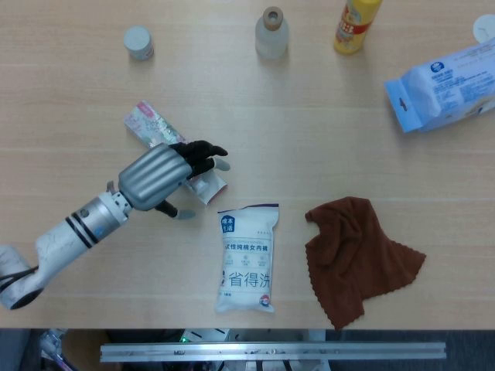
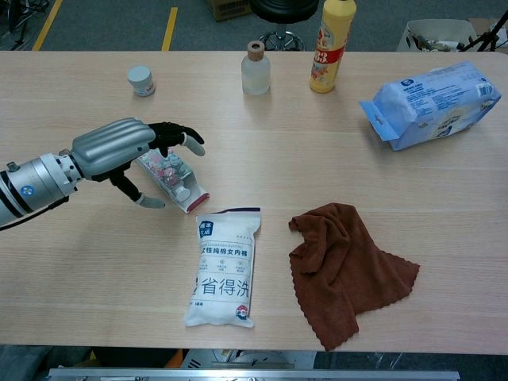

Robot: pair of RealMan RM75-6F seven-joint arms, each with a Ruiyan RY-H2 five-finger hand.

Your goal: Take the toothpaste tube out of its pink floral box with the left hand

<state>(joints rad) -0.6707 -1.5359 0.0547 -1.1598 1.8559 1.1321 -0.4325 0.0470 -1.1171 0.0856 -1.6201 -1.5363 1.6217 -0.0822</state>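
Note:
The pink floral box (image 1: 145, 121) lies flat on the table, slanting from upper left to lower right, its open end (image 1: 207, 188) toward the near right. The white cap of the toothpaste tube (image 2: 182, 191) shows inside that open end. My left hand (image 1: 158, 175) hovers over the middle of the box (image 2: 169, 169) with its fingers spread and nothing in them; the fingertips (image 1: 220, 163) reach past the box's far edge. In the chest view the left hand (image 2: 123, 146) hides the box's far-left part. My right hand is not visible in either view.
A white pack of disposable cotton underwear lies just below the box's open end, a brown cloth (image 1: 357, 259) to its right. At the back stand a small white jar (image 1: 138, 42), a clear bottle (image 1: 271, 32), a yellow bottle (image 1: 356, 25) and a blue wipes pack (image 1: 445, 86).

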